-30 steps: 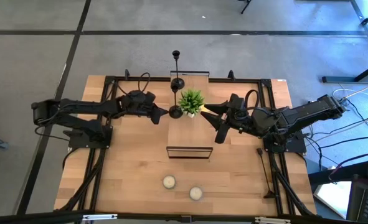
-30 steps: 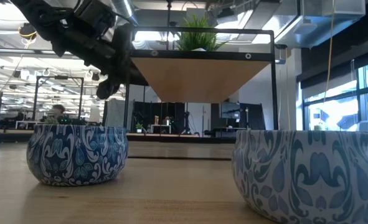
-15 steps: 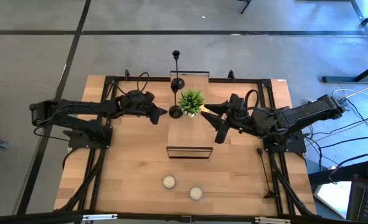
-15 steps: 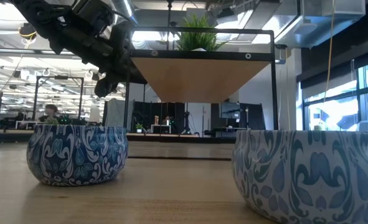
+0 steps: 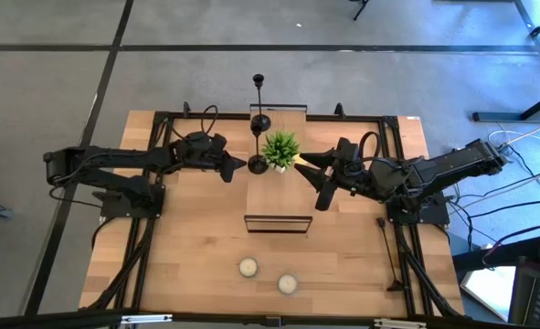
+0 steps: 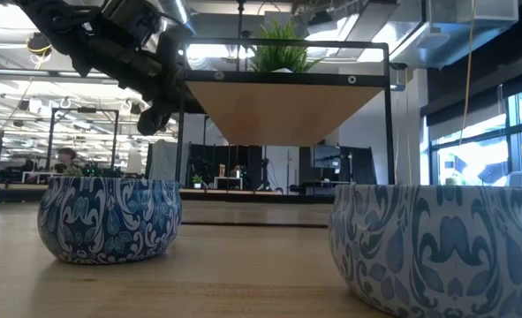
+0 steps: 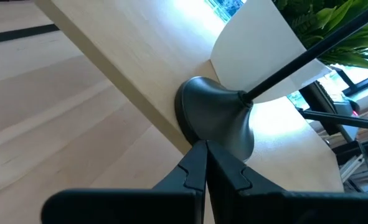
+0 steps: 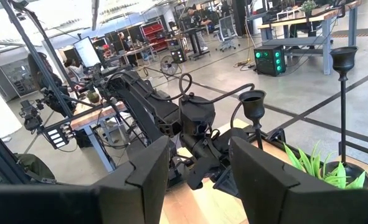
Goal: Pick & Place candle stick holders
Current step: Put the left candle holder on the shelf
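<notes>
Candle stick holders: the nearer one's base sits just ahead of the left claw, whose fingers are pressed together, tips almost at it. Just beyond stands the plant; the taller holder stands further back. Opposite, past the plant, the right claw hangs spread.

From my station, candle stick holder rod cut off by left wrist frame edge, its cup unseen, right tin cropped in low view, potted plant pot hidden behind shelf rail.
</notes>
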